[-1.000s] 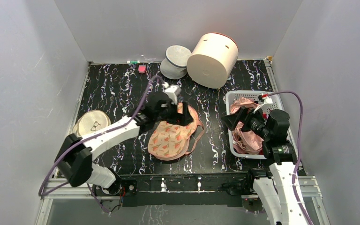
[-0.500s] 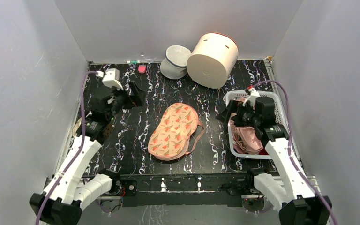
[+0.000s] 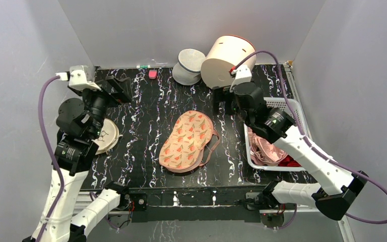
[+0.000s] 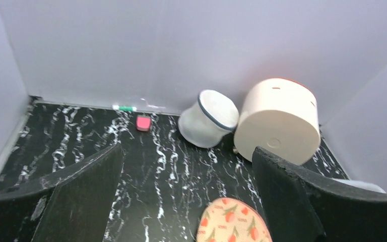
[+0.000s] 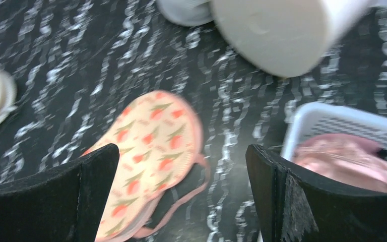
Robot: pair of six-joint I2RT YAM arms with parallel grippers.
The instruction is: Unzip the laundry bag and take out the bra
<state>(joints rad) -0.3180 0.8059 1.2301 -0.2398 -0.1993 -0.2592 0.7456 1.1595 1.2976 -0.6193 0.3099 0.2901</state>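
Top external shows me the laundry bag [image 3: 187, 141] lying flat in the middle of the bench [image 3: 141, 118]. The bra [image 3: 264, 150] sits bunched in the white basket [image 3: 281, 103] at the right, apart from the bag. My left gripper [image 3: 117, 89] hangs over the far left of the bench, fingers spread wide with nothing between them. My right gripper [image 3: 225, 101] hovers just near of the cream cylinder [image 3: 228, 58], likewise spread and empty, touching neither bag nor basket. I cannot tell whether the bag's zip is open.
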